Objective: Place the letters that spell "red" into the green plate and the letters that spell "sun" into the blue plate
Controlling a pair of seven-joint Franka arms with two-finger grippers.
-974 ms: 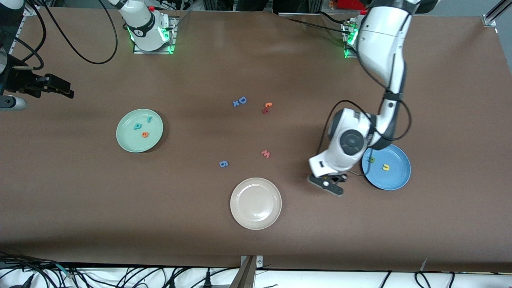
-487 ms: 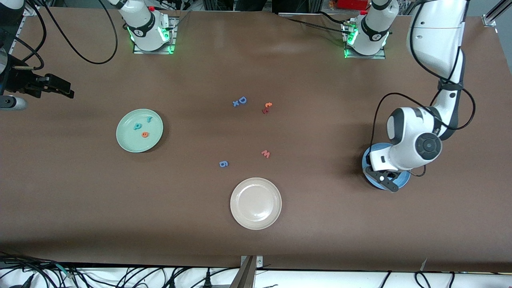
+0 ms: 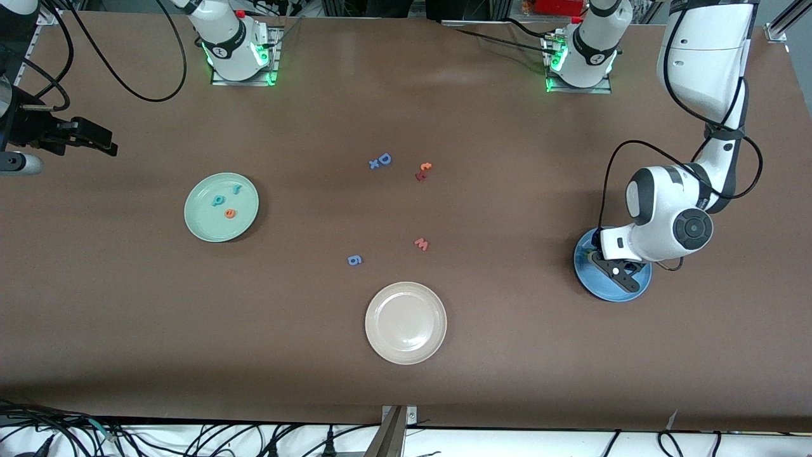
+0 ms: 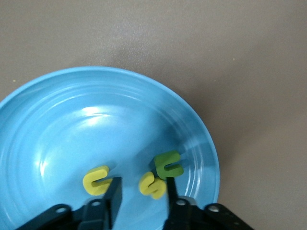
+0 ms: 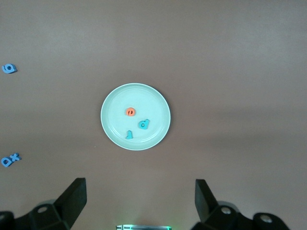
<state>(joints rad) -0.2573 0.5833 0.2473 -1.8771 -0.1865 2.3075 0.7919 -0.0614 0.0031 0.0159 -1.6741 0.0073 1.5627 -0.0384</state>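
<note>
Right claw (image 3: 95, 143) waited spread wide at the desk edge; green plate (image 3: 193, 219) held the teal r (image 3: 237, 188), teal d (image 3: 217, 200), orange e (image 3: 229, 214). Left claw (image 4: 142, 191) hung parted over the blue plate (image 4: 57, 120), the yellow s (image 4: 152, 185) between its fingers, apparently just dropped beside the yellow u (image 4: 96, 179) and green n (image 4: 168, 164). Likely next: lift clear.

Lighting, as I see it from my station: even and bright overhead, with pale sheen on the brown table (image 3: 406, 82) near the bases. Soft shadows sit beside the plates. Glare streaks the blue plate (image 4: 57, 115) in the left wrist view. The fingers (image 4: 112, 196) read soft, close to the lens.
</note>
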